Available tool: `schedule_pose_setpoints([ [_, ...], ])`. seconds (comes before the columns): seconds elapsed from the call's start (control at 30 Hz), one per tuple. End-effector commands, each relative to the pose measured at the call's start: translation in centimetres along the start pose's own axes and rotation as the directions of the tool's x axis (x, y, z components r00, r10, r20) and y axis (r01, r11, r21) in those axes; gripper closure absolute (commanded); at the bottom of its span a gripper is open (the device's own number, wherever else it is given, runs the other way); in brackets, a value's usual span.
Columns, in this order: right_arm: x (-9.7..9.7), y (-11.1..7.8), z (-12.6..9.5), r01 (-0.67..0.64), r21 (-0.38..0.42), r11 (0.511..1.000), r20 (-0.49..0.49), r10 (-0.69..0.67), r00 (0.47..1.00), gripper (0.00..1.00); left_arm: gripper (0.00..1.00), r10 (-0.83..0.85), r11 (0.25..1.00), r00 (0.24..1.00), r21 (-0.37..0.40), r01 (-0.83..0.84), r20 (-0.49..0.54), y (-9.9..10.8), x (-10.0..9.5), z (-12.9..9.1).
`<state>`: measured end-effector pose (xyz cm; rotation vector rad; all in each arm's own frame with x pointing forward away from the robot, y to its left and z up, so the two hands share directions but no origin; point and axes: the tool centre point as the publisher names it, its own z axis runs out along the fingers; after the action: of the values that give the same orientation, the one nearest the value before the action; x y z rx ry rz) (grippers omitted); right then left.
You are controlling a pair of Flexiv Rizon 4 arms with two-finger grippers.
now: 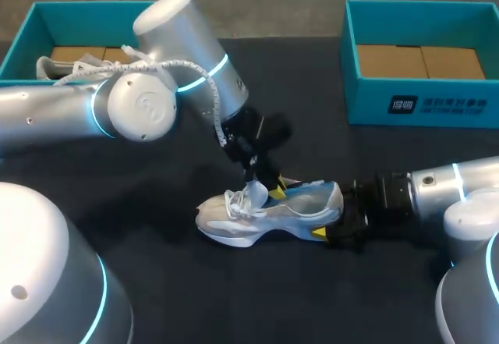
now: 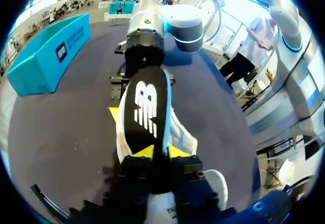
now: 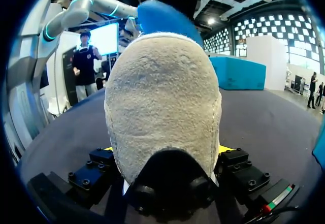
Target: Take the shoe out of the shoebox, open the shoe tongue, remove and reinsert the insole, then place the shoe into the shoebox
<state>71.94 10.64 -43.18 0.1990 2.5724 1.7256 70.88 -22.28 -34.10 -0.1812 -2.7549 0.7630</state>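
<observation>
Grey-and-white lace-up sneaker point(image 1: 269, 211) sits mid-way across the black table point(image 1: 171, 270), toe towards my left, heel clamped in my right gripper point(image 3: 167, 150), while my left gripper point(image 2: 160, 153) pinches its black, blue-edged insole point(image 2: 150, 107).

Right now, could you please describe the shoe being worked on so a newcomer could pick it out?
On the black table, look at the open middle, nearer than the two teal shoeboxes. The shoe stands there on its sole, pale grey with white laces and blue lining, its heel between the fingers of the right gripper; the only other shoe sits inside the left shoebox.
</observation>
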Motion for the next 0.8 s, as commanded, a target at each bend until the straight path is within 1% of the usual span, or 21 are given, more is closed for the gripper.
schedule_pose_setpoints([
  [0.03,0.1,0.0,0.2,-0.001,0.006,1.000,0.000,0.001,1.000,1.00,0.60,0.018,1.000,0.999,-0.017,-0.018,0.043,-1.1,0.9,-0.1],
  [0.1,0.1,0.0,0.2,-0.001,0.006,1.000,0.000,0.001,1.000,1.00,0.56,0.027,1.000,0.998,-0.015,-0.026,0.054,-1.5,1.1,-0.3],
  [0.13,0.1,0.0,0.2,-0.001,0.006,1.000,0.000,0.001,1.000,1.00,0.56,0.027,1.000,0.998,-0.015,-0.026,0.054,-1.5,1.1,-0.3],
  [0.17,0.1,0.0,0.2,-0.001,0.006,1.000,0.000,0.001,1.000,1.00,0.56,0.046,0.999,0.995,-0.021,-0.045,0.083,-2.0,1.5,-0.5],
  [0.23,0.1,0.0,0.2,-0.001,0.006,1.000,0.000,0.001,1.000,1.00,0.56,0.065,0.998,0.993,-0.031,-0.062,0.101,-2.4,1.8,-0.5],
  [0.33,0.1,0.0,0.2,-0.001,0.006,1.000,0.000,0.001,1.000,1.00,0.56,0.075,0.997,0.989,-0.041,-0.071,0.126,-2.6,2.1,-0.3],
  [0.37,0.1,0.0,0.2,-0.001,0.006,1.000,0.000,0.001,1.000,1.00,0.56,0.080,0.996,0.984,-0.041,-0.075,0.160,-2.9,2.3,-0.3],
  [0.5,0.1,0.0,0.2,-0.001,0.006,1.000,0.000,0.001,1.000,1.00,0.53,0.084,0.996,0.973,-0.030,-0.079,0.213,-3.2,2.6,-0.3],
  [0.6,0.1,0.0,0.2,-0.001,0.006,1.000,0.000,0.001,1.000,1.00,0.53,0.084,0.996,0.959,-0.024,-0.081,0.272,-3.3,2.8,-0.1],
  [0.63,0.1,0.0,0.2,-0.001,0.006,1.000,0.000,0.001,1.000,1.00,0.53,0.084,0.996,0.959,-0.024,-0.081,0.272,-3.3,2.8,-0.1],
  [0.67,0.1,0.0,0.2,-0.001,0.006,1.000,0.000,0.001,1.000,1.00,0.52,0.088,0.996,0.944,-0.029,-0.083,0.317,-3.4,2.8,0.2],
  [0.73,0.1,0.0,0.2,-0.001,0.006,1.000,0.000,0.001,1.000,1.00,0.51,0.078,0.997,0.928,-0.021,-0.076,0.365,-3.5,2.9,0.3],
  [0.8,0.1,0.0,0.2,-0.001,0.006,1.000,0.000,0.001,1.000,1.00,0.49,0.070,0.997,0.920,-0.017,-0.069,0.385,-3.4,2.8,0.6],
])
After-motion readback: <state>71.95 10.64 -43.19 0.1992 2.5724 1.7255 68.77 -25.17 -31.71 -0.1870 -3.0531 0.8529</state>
